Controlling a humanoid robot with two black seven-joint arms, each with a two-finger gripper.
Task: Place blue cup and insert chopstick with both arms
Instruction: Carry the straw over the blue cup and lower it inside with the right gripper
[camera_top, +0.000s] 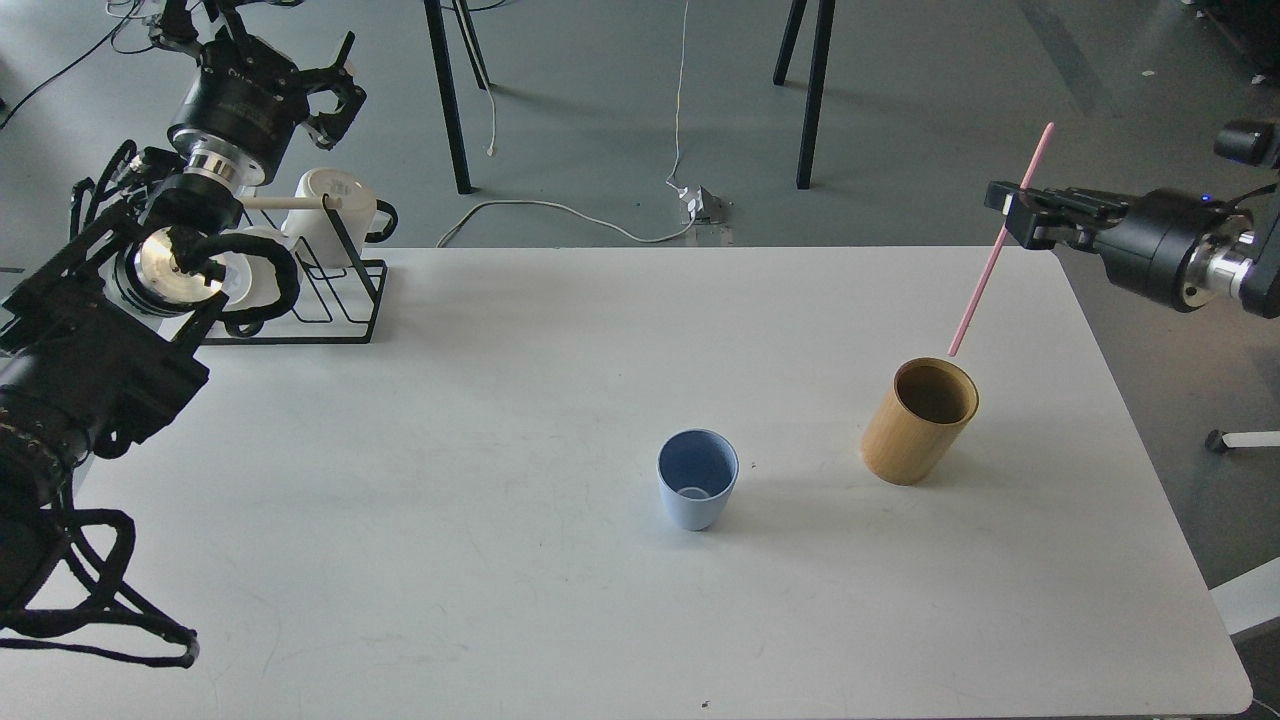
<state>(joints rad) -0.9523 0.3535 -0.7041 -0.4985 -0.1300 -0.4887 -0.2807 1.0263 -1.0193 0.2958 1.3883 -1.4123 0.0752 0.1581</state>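
The pale blue cup (698, 490) stands upright and empty near the middle of the white table (500, 560). My right gripper (1012, 214) is shut on the pink chopstick (985, 272) and holds it tilted in the air. The stick's lower tip hangs just above the rim of the bamboo cylinder (917, 423), clear of it. My left gripper (335, 85) is open and empty, raised high above the black wire rack (345, 300) at the far left.
White mugs (335, 215) sit in the wire rack at the table's back left corner. Black stand legs (812, 95) and a white cable (560, 215) are on the floor behind the table. The table's right edge runs close to the bamboo cylinder.
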